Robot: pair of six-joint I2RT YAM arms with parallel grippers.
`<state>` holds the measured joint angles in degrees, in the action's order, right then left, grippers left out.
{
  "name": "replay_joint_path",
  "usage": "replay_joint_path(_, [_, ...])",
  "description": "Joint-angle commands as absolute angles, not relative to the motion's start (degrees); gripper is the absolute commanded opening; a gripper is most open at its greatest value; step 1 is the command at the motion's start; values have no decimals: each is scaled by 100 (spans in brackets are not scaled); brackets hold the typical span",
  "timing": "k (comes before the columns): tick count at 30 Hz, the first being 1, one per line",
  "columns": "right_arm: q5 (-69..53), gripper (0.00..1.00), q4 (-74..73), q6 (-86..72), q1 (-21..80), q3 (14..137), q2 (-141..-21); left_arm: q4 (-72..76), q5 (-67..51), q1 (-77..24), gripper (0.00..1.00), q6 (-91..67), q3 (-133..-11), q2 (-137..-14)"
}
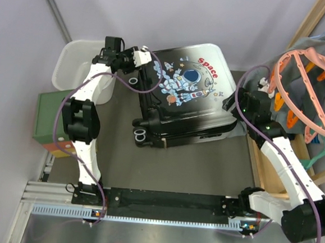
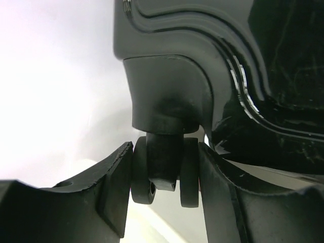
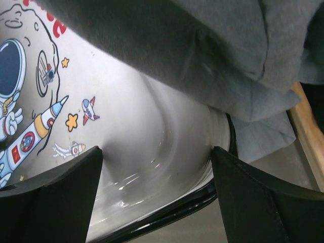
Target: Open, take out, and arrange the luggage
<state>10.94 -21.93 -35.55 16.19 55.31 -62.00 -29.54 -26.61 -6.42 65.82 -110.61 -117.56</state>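
Note:
The luggage (image 1: 187,95) lies flat on the table with its astronaut print and red "Space" facing up and its shell closed. Its black wheels (image 1: 140,135) show at the near left corner. My left gripper (image 1: 142,58) is at the far left corner, shut on a black twin wheel (image 2: 164,169) that is pinched between its two fingers. My right gripper (image 1: 231,101) is at the luggage's right edge. It is open, with its fingers spread wide on either side of the white shell corner (image 3: 152,152).
A white basket (image 1: 74,64) stands at the back left, and green-topped boxes (image 1: 50,118) stand at the left edge. Grey fabric (image 3: 202,55) and pink hangers (image 1: 306,82) hang on a wooden frame (image 1: 260,163) at the right, just above my right gripper.

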Motion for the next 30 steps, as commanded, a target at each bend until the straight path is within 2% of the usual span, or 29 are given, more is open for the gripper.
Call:
replay_joint_path(1, [352, 77, -1609, -2954, 1810, 5730, -6872, -3595, -3262, -958, 0, 5249, -10355, -11199])
replay_joint_path(14, [185, 77, -1327, -2303, 2338, 6758, -8375, -3612, -2110, -958, 0, 3657, -8378, -9458])
replay_joint_path(23, [281, 76, -1476, -1512, 2566, 7936, -9482, -3682, -2171, -958, 0, 1286, -7279, -7973])
replay_joint_path(26, [342, 76, -1573, -1336, 2645, 8033, -9458, -3919, -2039, -958, 0, 406, -7024, -7647])
replay_joint_path(30, [702, 77, -1600, -1056, 2839, 7656, -8854, -4113, -1995, -958, 0, -367, -6742, -7287])
